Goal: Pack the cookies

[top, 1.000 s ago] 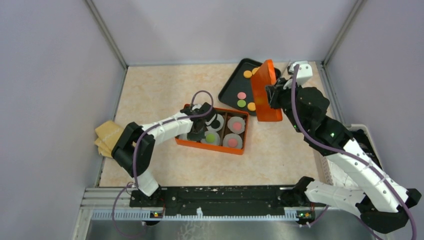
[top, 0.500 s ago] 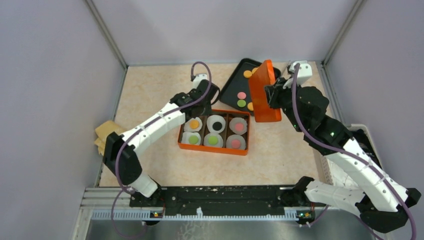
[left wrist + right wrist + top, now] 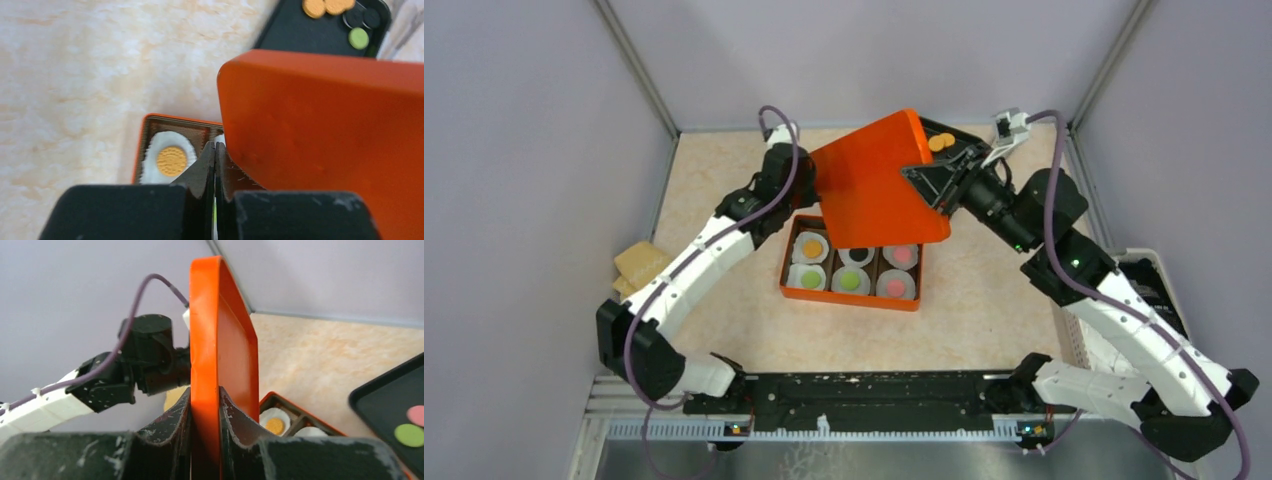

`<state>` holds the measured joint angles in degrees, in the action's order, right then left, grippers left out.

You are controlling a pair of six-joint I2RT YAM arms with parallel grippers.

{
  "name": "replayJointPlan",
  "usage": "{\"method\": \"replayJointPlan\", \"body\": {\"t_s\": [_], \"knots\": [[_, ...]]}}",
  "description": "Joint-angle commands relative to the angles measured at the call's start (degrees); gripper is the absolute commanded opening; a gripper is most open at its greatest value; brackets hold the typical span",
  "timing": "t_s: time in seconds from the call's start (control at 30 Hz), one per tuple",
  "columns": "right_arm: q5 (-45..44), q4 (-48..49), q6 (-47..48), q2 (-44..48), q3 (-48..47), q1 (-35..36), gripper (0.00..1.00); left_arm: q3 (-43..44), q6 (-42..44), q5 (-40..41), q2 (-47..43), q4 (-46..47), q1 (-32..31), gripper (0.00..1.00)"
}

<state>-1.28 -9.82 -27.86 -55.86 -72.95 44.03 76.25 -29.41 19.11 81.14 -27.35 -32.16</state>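
Where nothing covers it, the bench (image 3: 724,200) shows as a pale, peach-marbled slab with a matt surface. Above its middle hangs a smooth orange plastic lid (image 3: 869,190), rectangular with rounded corners and a shallow rim. It is tilted and hides most of the black tray (image 3: 295,35) behind it, as well as the far edge of the orange box (image 3: 849,300) below. The box is a shallow rectangle divided by dark walls into six compartments, each holding a white fluted paper cup (image 3: 890,287). The right fingers (image 3: 934,187), black and scuffed, are clamped on the lid's right edge, one on either face. The left fingers (image 3: 207,172) are pressed flat together with nothing between them, just beside the lid's left edge; from above they are largely hidden behind it, and whether they touch it cannot be told. A folded tan cloth (image 3: 639,265) lies at the bench's left edge, partly cut off by the left arm. The cookies (image 3: 811,246) are small flat discs: orange, green, dark and pink ones sit one per cup in the box. More lie loose on the tray: orange, dark and green at its far end, pink and green nearer.
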Motion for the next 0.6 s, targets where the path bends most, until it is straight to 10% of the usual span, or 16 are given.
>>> {"method": "replayJointPlan", "body": {"t_s": [0.0, 0.27, 0.57], "knots": [[13.1, 21.4, -13.9, -2.0, 8.9, -2.7, 0.0, -3.5, 0.9, 3.4, -7.7, 5.2, 3.9, 0.0], [23.7, 56.3, -36.8, -8.3, 27.2, -9.8, 0.0, -7.6, 4.5, 10.8, -11.9, 5.2, 3.9, 0.0], [14.0, 83.6, -51.7, -16.3, 43.3, -12.2, 0.0, -14.5, 1.8, 6.0, -11.1, 6.4, 3.9, 0.0]]}}
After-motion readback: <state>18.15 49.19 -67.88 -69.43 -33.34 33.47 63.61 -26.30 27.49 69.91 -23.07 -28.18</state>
